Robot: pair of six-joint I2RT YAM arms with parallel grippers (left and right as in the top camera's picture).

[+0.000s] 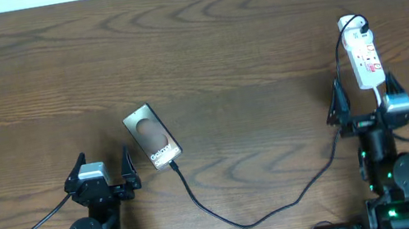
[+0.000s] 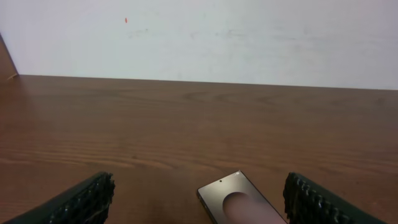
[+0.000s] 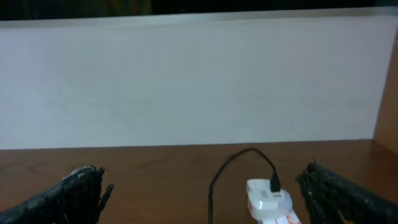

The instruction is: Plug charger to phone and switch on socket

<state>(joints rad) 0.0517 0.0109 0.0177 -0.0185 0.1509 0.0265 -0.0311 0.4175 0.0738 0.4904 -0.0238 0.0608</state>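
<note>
Charger point(image 1: 244, 225) reaches phone point(image 1: 152, 136) near edge; socket point(image 1: 365, 58) lies far right

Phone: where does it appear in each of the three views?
Overhead: phone left of centre, lying tilted.
Left wrist: bottom edge, right of centre, cut off by the frame.
Right wrist: not in it.
Shared landmark: its pale oval patch, seen overhead and left wrist.
</note>
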